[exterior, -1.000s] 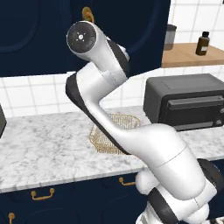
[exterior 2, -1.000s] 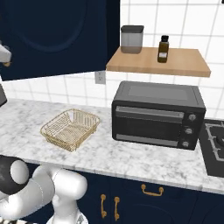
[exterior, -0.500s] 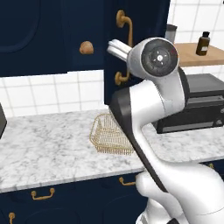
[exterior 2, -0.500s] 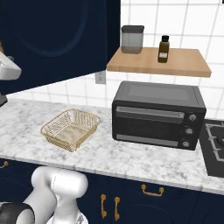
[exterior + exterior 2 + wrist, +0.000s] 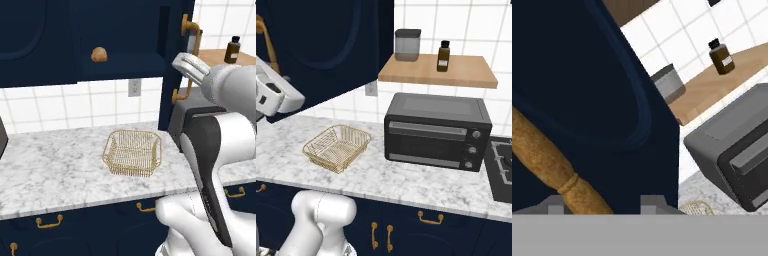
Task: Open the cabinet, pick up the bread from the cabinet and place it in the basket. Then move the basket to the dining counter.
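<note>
Gripper: light grey two-finger gripper [image 5: 604,204], bottom centre of hand view, open round the long brass handle [image 5: 547,162].
Basket: golden wire-mesh basket [image 5: 133,152], mid-frame on the marble worktop [image 5: 45,170], empty.
Door: navy arched cabinet door [image 5: 176,70] has swung wide since a second ago.
Bread: golden-brown roll [image 5: 99,54], upper centre, now exposed — reachable next, I'd say.

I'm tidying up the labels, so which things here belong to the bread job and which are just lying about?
Belong to the job:
cabinet, door open
bread, on the cabinet shelf
basket, on the marble worktop
claw, at the brass door handle

Just lying about:
toaster oven
brown bottle
grey canister
</note>
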Robot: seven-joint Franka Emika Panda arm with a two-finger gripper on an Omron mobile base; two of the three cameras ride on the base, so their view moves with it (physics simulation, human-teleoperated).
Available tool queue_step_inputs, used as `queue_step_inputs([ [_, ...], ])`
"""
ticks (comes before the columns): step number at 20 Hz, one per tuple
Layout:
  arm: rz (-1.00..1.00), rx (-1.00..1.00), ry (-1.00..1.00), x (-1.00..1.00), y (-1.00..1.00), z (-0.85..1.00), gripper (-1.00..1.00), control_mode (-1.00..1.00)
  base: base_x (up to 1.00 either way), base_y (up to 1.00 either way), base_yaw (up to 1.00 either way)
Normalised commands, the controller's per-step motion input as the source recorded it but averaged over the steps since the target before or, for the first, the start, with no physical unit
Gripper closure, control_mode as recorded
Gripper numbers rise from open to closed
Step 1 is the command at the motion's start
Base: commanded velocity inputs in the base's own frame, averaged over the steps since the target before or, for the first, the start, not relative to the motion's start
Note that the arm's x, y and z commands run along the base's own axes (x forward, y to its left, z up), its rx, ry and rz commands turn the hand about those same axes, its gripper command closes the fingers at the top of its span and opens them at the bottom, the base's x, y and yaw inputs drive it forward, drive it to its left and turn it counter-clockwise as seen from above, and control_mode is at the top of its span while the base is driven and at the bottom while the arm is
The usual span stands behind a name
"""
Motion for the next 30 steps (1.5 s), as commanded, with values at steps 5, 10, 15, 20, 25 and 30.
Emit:
queue_step_inputs([
  [5, 0.00, 0.18, -0.08, -0.09, -1.00, 0.00, 1.00, -1.00, 0.00, 0.00, 0.00],
  [10, 0.00, 0.19, -0.09, -0.01, -1.00, 0.00, 1.00, -1.00, 0.00, 0.00, 0.00],
  [15, 0.00, 0.23, -0.02, 0.08, -1.00, 0.00, 1.00, -1.00, 0.00, 0.00, 0.00],
  [20, 0.00, 0.24, 0.00, 0.31, -1.00, 0.00, 1.00, -1.00, 0.00, 0.00, 0.00],
  [25, 0.01, 0.25, 0.00, 0.45, -1.00, 0.00, 1.00, -1.00, 0.00, 0.00, 0.00],
  [30, 0.07, 0.24, -0.06, -0.70, -0.92, 0.38, 1.00, -1.00, 0.00, 0.00, 0.00],
])
